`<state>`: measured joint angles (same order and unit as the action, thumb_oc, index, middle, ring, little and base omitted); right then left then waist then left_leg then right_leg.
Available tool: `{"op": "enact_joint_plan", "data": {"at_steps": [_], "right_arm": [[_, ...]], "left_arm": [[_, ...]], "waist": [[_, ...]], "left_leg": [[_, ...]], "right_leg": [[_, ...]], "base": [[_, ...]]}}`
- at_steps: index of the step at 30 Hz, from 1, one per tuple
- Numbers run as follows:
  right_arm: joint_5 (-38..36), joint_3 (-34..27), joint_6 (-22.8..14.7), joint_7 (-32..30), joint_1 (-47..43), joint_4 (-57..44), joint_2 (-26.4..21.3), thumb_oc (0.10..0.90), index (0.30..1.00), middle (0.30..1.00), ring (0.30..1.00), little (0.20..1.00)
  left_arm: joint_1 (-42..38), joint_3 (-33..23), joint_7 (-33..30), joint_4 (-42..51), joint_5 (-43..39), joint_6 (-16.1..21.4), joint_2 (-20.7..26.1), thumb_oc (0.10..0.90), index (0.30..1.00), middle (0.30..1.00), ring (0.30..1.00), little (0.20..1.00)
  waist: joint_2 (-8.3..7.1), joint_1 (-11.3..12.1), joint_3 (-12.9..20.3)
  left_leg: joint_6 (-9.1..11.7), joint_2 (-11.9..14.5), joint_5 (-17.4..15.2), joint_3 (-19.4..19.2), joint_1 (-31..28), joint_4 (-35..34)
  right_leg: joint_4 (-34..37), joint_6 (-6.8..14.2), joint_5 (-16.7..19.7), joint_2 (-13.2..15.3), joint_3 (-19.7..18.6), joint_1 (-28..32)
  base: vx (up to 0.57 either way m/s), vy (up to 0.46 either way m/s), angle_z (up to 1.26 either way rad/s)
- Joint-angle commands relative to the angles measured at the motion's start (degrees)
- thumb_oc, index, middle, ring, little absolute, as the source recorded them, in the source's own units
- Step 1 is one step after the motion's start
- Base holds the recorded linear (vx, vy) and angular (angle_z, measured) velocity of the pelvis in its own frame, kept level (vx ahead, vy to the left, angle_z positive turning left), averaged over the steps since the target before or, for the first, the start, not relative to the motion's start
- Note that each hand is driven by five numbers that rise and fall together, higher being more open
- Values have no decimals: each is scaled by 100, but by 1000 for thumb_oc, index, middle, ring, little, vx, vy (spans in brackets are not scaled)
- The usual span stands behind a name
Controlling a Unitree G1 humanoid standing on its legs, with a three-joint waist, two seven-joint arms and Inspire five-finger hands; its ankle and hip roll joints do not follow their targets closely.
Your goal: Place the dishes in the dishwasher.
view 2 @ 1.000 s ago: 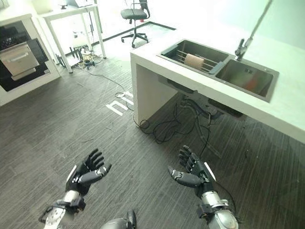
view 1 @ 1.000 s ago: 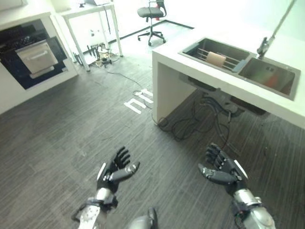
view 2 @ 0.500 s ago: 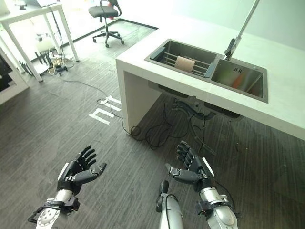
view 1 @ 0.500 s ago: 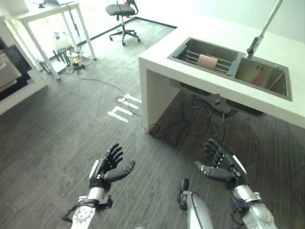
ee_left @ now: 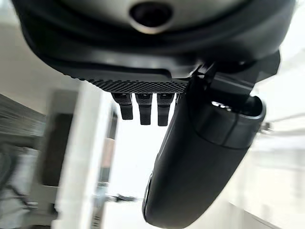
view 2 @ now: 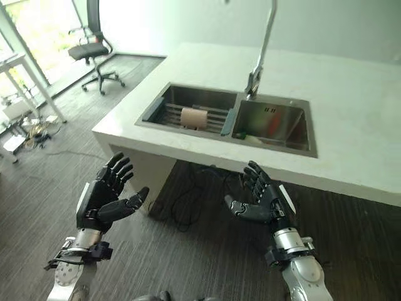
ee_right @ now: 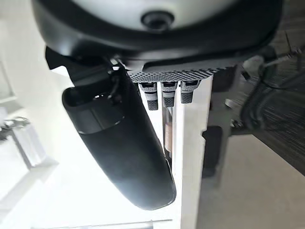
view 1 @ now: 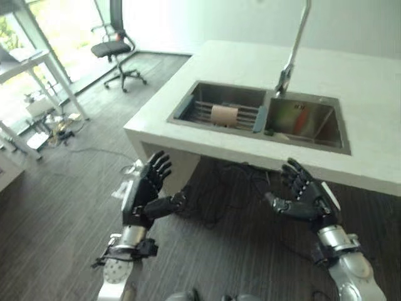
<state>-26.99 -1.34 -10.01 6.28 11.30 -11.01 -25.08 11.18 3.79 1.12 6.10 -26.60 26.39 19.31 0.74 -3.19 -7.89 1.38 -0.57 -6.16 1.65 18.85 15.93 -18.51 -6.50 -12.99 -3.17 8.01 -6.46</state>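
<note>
At far left of the head views a black office chair (view 1: 116,45) stands on the dark plank floor (view 1: 56,200), with the legs of a white table (view 1: 37,81) nearer the edge. The left hand (view 1: 143,194) is raised in front of the counter's near corner, palm turned inward, fingers spread and nearly straight, thumb out — it holds nothing. Beyond it, the white counter (view 1: 376,94) carries a double steel sink (view 1: 260,116). The left basin (view 1: 216,103) holds a wire rack with a tan cup-like dish (view 1: 223,115) lying on its side on the bars; the right basin (view 1: 304,122) shows something red and a pale item low at its near wall, neither clear enough to identify. A tall tap (view 1: 293,47) rises from the back rim between the two basins. Dark cables (view 1: 225,194) hang and loop under the counter. The right hand (view 1: 305,199) is held up below the counter's front edge, palm facing the left hand, fingers extended and slightly relaxed — empty as well. Both hands are well apart from the sink and its contents.
</note>
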Motion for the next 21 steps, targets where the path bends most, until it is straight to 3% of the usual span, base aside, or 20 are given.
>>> {"op": "enact_joint_plan", "data": {"at_steps": [1, 5, 9, 12, 14, 17, 18, 21], "right_arm": [[91, -324, -456, 182, -239, -863, -146, 800, 900, 900, 900, 900], [-203, -584, -476, 288, -116, -1126, -212, 800, 900, 900, 900, 900], [-235, -741, -689, 212, 8, -1315, -74, 800, 900, 900, 900, 900], [-169, -663, -804, -29, -91, -1308, 130, 800, 900, 900, 900, 900], [-46, -496, -843, -156, -141, -1284, 321, 800, 900, 900, 900, 900], [134, -310, -871, -190, -174, -1233, 401, 800, 900, 900, 900, 900], [88, -277, -785, -225, -224, -1214, 351, 800, 900, 900, 900, 900], [-87, -374, -773, -155, -185, -1224, 282, 800, 900, 900, 900, 900]], "left_arm": [[-167, -503, -386, 773, 48, 996, 135, 800, 900, 900, 900, 900], [-453, -586, -533, 850, 106, 1068, 182, 800, 900, 900, 900, 900], [-669, -557, -593, 980, 277, 1004, 288, 800, 900, 900, 900, 900], [-726, -488, -381, 1060, 231, 937, 320, 800, 900, 900, 900, 900], [-735, -430, -231, 1126, 198, 824, 343, 800, 900, 900, 900, 900], [-718, -453, -214, 1129, 146, 711, 369, 800, 900, 900, 900, 900], [-729, -510, -259, 1166, 49, 506, 430, 800, 900, 900, 900, 900], [-701, -565, -127, 1181, -131, 412, 436, 800, 900, 900, 900, 900]], "waist": [[-119, 465, 317], [-142, 337, 388], [-144, 266, 512], [-100, 277, 528], [-27, 313, 514], [31, 351, 483], [23, 377, 467], [-10, 324, 427]], "left_leg": [[255, 101, 498, 119, 83, 126], [150, 259, 260, -247, -72, 126], [-46, 187, 99, -367, -282, 126], [-224, 73, 34, -300, -388, 126], [-360, -10, -76, -251, -519, 126], [-427, -57, -198, -260, -688, 126], [-407, -75, -229, -297, -759, 126], [-370, -92, -283, -324, -855, 126]], "right_leg": [[132, 877, 68, 20, -655, 72], [132, 989, 36, 375, -388, 214], [132, 1105, 114, 521, -273, 431], [112, 1257, 683, 464, -194, 670], [-1073, 1349, 1043, 451, -140, 375], [-1868, 1294, 1106, 549, 61, -148], [-1334, 1212, 917, 619, 351, -231], [-332, 1191, 937, 600, 525, -120]], "base": [[310, 253, -119], [221, 292, -96], [210, 251, 3], [192, 217, 14], [149, 234, 11], [147, 158, -11], [229, 48, -35], [179, -40, -36]]}}
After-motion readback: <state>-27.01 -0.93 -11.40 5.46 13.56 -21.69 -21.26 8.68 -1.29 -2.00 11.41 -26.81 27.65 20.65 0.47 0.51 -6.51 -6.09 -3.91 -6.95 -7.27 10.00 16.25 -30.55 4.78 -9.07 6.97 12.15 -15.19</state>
